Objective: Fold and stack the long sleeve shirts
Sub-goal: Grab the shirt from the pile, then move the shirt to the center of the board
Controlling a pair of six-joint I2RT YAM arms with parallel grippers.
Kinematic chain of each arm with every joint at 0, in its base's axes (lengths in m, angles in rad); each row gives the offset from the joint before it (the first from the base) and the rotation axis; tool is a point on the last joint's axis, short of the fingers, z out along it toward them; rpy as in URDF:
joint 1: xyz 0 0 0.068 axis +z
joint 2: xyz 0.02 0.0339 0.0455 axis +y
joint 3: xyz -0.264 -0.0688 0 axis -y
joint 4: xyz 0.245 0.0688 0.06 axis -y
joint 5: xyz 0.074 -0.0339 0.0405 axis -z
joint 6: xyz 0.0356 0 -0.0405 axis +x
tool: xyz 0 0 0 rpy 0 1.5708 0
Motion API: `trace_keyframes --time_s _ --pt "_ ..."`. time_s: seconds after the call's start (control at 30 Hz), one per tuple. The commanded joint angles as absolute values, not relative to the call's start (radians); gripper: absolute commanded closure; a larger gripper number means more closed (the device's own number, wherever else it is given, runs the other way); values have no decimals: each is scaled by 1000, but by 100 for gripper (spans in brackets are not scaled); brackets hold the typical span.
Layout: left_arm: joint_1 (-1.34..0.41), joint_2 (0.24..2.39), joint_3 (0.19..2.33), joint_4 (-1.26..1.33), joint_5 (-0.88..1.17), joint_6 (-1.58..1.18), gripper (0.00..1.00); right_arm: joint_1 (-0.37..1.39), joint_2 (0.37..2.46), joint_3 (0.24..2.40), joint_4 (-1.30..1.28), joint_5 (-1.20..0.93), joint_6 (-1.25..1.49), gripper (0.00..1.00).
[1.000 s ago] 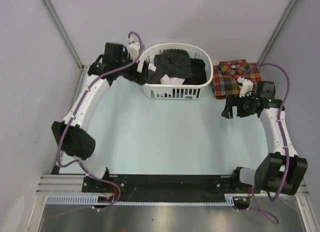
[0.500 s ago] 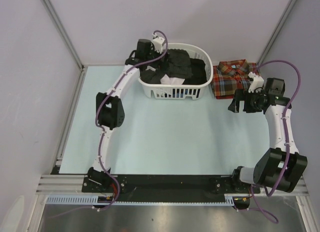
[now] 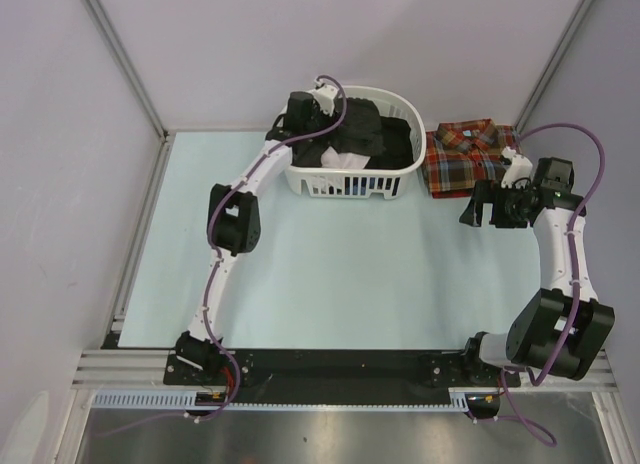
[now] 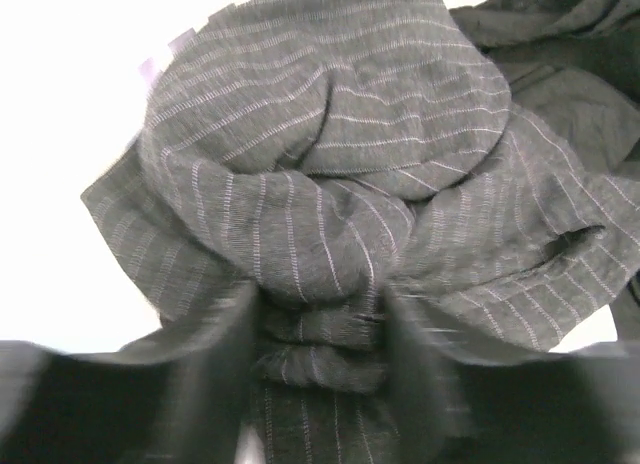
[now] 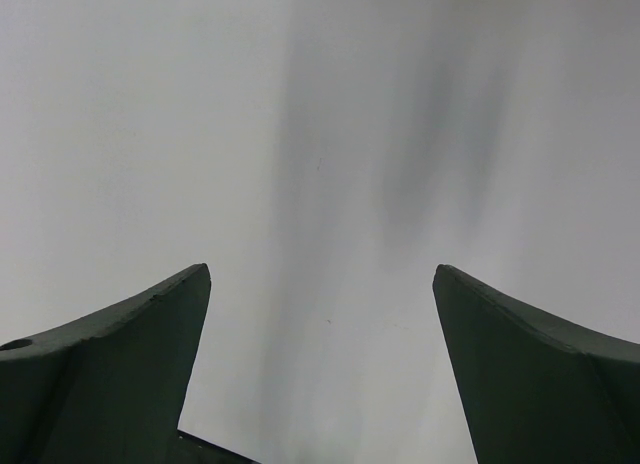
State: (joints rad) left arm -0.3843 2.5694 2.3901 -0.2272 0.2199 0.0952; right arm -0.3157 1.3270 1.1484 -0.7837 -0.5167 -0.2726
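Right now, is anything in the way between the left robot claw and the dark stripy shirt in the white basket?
Nothing visible. The left gripper is down in the white plastic slatted basket, its fingers on either side of a bunched fold of the dark grey pinstriped cloth shirt, with only that cloth between them.

Pale table [image 3: 300, 274] — basket [image 3: 350, 185], plaid shirt [image 3: 466, 156]

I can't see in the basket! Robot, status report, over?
Left fingers astride a bunched fold of charcoal pinstriped cloth shirt in white plastic basket, grip unclear. Right fingers open, empty. Plaid flannel shirt folded beside basket. Nothing seen blocking.
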Motion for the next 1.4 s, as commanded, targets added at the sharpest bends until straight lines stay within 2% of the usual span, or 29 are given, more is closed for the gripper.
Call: trace_keyframes --time_s 0.0,0.07,0.1,0.13,0.67,1.03,1.17,1.2,1.3,1.37 --pt "-387 2531 2450 -111 233 106 67 -322 1335 1184 -784 -548 -262 0" --pt "-388 2482 2454 -92 244 107 81 -322 1335 1183 -779 -555 -256 0" --pt "-388 2467 2454 -84 247 107 95 -321 1336 1184 -778 -561 -255 0" --pt "-388 2432 2457 -81 253 107 100 -321 1336 1186 -776 -566 -253 0" --pt "-479 1962 2418 -213 549 48 100 -272 1295 1190 -761 -607 -235 0" --pt "-569 1675 2404 -259 745 -130 100 -270 1241 1160 -756 -650 -235 0" --pt "-571 1606 2227 -385 805 -40 100 -270 1229 1152 -761 -657 -233 0" --pt "-572 1592 2189 -429 831 85 100 -270 1227 1149 -764 -660 -238 0" --pt "-575 1572 2069 -598 902 316 93 -270 1224 1146 -781 -666 -262 0" --pt "-632 1659 2150 -902 893 485 63 -271 1226 1140 -810 -675 -305 0"
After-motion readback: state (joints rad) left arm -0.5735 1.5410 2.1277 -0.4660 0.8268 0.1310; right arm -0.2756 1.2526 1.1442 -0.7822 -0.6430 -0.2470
